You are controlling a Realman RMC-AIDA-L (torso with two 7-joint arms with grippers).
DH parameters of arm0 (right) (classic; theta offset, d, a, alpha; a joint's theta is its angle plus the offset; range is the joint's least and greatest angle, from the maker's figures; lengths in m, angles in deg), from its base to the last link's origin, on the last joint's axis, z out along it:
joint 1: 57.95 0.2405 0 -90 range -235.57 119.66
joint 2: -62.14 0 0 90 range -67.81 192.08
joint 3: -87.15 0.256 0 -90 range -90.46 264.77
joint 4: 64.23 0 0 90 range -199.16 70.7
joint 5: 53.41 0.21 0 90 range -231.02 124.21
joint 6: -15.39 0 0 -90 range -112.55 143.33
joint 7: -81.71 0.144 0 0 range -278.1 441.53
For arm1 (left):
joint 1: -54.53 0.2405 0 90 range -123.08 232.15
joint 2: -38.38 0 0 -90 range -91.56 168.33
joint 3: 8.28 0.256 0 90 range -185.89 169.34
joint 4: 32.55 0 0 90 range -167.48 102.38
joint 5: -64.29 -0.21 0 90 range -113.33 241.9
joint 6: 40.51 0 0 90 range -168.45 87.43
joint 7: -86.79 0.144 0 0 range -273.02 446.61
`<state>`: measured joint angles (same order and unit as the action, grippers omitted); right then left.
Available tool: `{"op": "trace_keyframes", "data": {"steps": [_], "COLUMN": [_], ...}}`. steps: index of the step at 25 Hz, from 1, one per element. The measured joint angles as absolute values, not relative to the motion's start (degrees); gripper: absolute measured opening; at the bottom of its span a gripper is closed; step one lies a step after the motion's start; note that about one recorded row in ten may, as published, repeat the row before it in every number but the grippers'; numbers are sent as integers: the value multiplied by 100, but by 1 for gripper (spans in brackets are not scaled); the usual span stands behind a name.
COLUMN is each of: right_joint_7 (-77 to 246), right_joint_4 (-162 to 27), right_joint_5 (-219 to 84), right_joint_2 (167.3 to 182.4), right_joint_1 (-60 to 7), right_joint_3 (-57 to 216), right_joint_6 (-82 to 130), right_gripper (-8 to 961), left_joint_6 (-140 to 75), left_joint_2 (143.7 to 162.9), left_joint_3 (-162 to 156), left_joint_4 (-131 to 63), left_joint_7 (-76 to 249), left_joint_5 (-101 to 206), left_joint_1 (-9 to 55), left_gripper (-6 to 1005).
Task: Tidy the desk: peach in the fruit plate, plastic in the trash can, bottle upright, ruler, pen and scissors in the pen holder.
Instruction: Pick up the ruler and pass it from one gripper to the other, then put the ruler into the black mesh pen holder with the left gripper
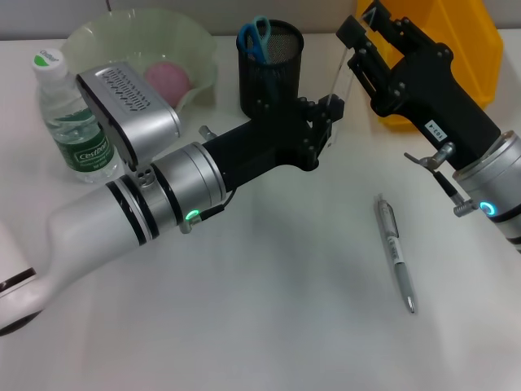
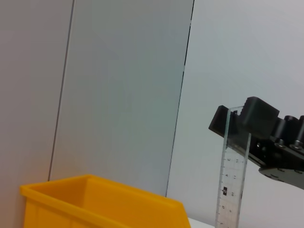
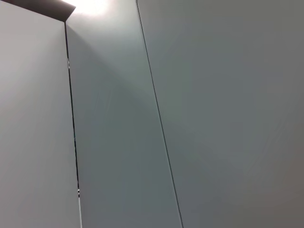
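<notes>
Head view first: we see the desk with the bottle standing upright at the far left, the peach lying in the fruit plate behind it, and the scissors standing handles-up in the pen holder. The trash can sits at the far right, partly hidden by the right arm. The pen lies flat on the desk, right of centre, apart from both arms. The right gripper is raised just right of the pen holder and in front of the trash can, and we read its fingers as pinched on the top end of the ruler, which hangs close to vertical. The left gripper reaches across below the pen holder, its tip right at the lower end of the ruler; we cannot tell whether its fingers are spread or pressed together. Left wrist view: we see the ruler upright, its top end clamped in the right gripper, with the trash can in the foreground. Right wrist view: only blank wall panels, none of the task's things.
</notes>
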<state>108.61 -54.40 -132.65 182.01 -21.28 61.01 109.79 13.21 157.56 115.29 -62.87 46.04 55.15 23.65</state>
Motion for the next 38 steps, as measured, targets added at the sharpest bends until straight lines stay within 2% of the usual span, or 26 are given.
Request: {"op": "trace_keyframes", "data": {"steps": [7,15,19,26,32,38], "right_joint_7": [10869,10878,10883,10987,11192,11193], "right_joint_4": [-5450,-5456,-5485,-5639,-5825,-5822], "right_joint_5": [-13274,-13269,-13210,-13195,-13200,-13233], "right_joint_2": [18202,18201,18194,18173,18163,18169], "right_joint_1": [-2160,-2225,-2360,-2978,-3403,-3536], "right_joint_3": [6120,6148,6224,6850,6980,6921], "right_joint_6": [10976,11050,11261,11724,11272,10952], "right_gripper": [426,542,543,542,543,543], "left_joint_6": [1351,1355,1355,1361,1364,1364], "left_joint_2": [15756,15756,15756,15756,15756,15756], "left_joint_3": [11512,11495,11476,11427,11488,11546], "left_joint_4": [-6289,-6297,-6297,-6290,-6282,-6352], "left_joint_7": [4601,4601,4626,4718,5128,5836], "left_joint_5": [5518,5515,5606,6027,6736,7403], "left_joint_1": [2381,2399,2425,2434,2397,2238], "left_gripper": [39,22,19,19,20,20]}}
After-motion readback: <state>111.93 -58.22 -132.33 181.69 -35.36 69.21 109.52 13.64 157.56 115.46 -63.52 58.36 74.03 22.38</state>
